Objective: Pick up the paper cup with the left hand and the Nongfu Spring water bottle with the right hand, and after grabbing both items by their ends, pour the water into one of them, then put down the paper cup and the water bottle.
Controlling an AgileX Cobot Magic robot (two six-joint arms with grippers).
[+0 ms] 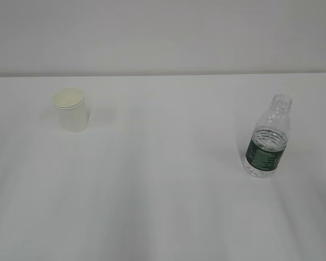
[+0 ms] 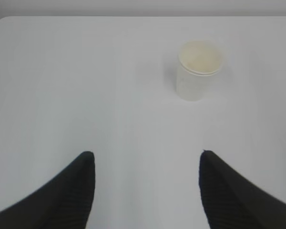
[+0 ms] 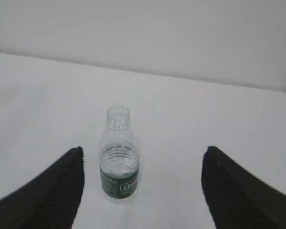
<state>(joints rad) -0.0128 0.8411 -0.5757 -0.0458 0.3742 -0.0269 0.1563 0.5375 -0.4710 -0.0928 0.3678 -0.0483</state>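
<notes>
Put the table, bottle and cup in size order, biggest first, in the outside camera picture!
1. The table, by far the biggest.
2. The water bottle, taller than the cup.
3. The paper cup, smallest, though it stands farther from the camera.

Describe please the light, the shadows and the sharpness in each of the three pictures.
Exterior view: flat, even light, no glare; the small white paper cup and the clear ribbed plastic bottle with green label cast only faint shadows, and the image is slightly soft. Left wrist view: the cup is soft, and the dark fingers are blurred. Right wrist view: the bottle is fairly clear, its print unreadable, and the near fingers are out of focus.
</notes>
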